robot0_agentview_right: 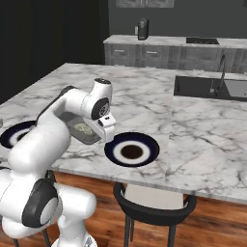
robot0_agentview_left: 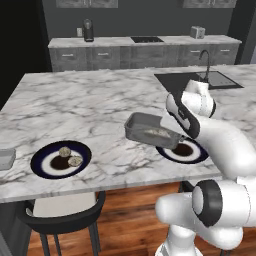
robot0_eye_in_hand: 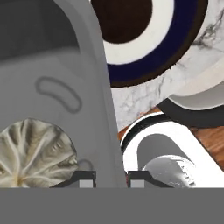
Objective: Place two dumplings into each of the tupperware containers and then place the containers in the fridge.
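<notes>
With dumplings (robot0_eye_in_hand: 35, 151) inside, one tupperware container (robot0_agentview_left: 150, 131) hangs above the worktop (robot0_agentview_left: 100, 100), its wall clenched in the claw (robot0_eye_in_hand: 111, 177); the fridge trip and two plated dumplings (robot0_agentview_left: 70, 156) remain.

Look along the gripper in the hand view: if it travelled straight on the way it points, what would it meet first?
The gripper is shut on the wall of the tupperware container, so that wall lies directly ahead. Beyond it sits the dark blue plate with a brown centre on the marble counter; depth there is unclear.
</notes>
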Robot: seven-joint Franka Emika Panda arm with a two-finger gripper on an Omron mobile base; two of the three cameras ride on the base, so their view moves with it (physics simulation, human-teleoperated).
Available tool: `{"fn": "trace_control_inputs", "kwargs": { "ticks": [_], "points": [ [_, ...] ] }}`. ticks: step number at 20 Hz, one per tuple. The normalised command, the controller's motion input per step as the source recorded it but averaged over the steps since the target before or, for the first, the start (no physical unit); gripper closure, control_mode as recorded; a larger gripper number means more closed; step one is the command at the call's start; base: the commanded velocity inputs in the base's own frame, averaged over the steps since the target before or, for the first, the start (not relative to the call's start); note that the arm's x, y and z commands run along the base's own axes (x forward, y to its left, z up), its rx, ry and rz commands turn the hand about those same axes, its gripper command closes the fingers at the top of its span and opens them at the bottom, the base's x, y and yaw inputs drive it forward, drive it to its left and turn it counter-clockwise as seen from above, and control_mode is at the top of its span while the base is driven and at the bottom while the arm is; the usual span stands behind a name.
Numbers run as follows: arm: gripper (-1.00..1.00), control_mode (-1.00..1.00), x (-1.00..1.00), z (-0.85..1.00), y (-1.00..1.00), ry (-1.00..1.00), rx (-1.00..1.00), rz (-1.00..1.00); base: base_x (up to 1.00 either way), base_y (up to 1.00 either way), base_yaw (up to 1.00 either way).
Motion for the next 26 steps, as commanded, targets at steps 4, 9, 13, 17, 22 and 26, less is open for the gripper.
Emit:
{"fn": "trace_control_inputs", "kwargs": {
  "ticks": [4,9,13,17,22,26],
  "points": [
    [1.0,-1.0,-1.0,0.75,0.02,0.0,0.0,-0.31,0.0,0.0,0.0],
    [1.0,-1.0,-1.0,0.75,0.02,0.03,0.0,-0.3,0.0,0.0,0.0],
    [1.0,-1.0,-0.74,0.73,0.13,0.17,0.0,-0.22,0.0,0.0,0.0],
    [1.0,-1.0,-0.34,0.69,0.2,0.21,0.0,-0.13,0.0,0.0,0.0],
    [1.0,-1.0,-0.13,0.45,0.41,0.03,-0.01,-0.07,0.0,0.0,0.0],
    [1.0,-1.0,0.0,0.15,0.39,0.0,-0.01,-0.07,0.0,0.0,0.0]
  ]
}}
